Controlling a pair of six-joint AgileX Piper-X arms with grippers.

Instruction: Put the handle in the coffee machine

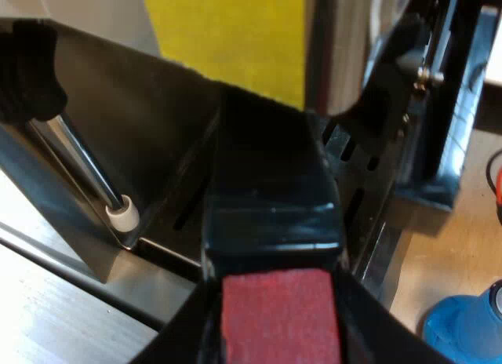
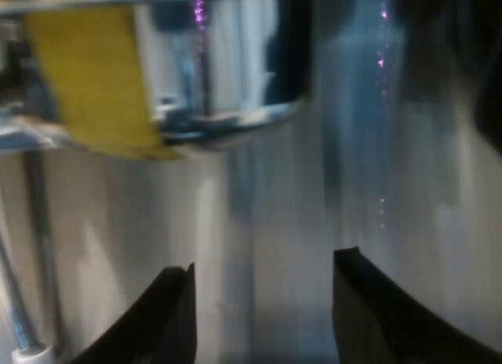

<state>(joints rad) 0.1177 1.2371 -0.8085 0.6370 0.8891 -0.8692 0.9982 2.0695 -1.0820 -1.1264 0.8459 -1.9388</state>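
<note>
The holder's dark handle (image 1: 271, 191) runs from my left gripper (image 1: 278, 336) toward the espresso machine's front (image 1: 133, 121), above the slotted drip tray (image 1: 357, 199). Its red end (image 1: 278, 313) sits between my black fingers (image 1: 176, 344), which are shut on it. The holder's metal head is hidden behind the handle. My right gripper (image 2: 263, 301) is open with nothing between its fingers (image 2: 169, 317). It faces a shiny metal panel of the machine (image 2: 314, 183), close to it.
A steam wand with a white tip (image 1: 121, 215) hangs by the machine's front, near the handle; its white tip (image 2: 27, 350) also shows beside my right gripper. A yellow patch (image 1: 227, 34) marks the machine (image 2: 94, 81). A blue tamper (image 1: 471, 329) stands on the wooden table beside the drip tray.
</note>
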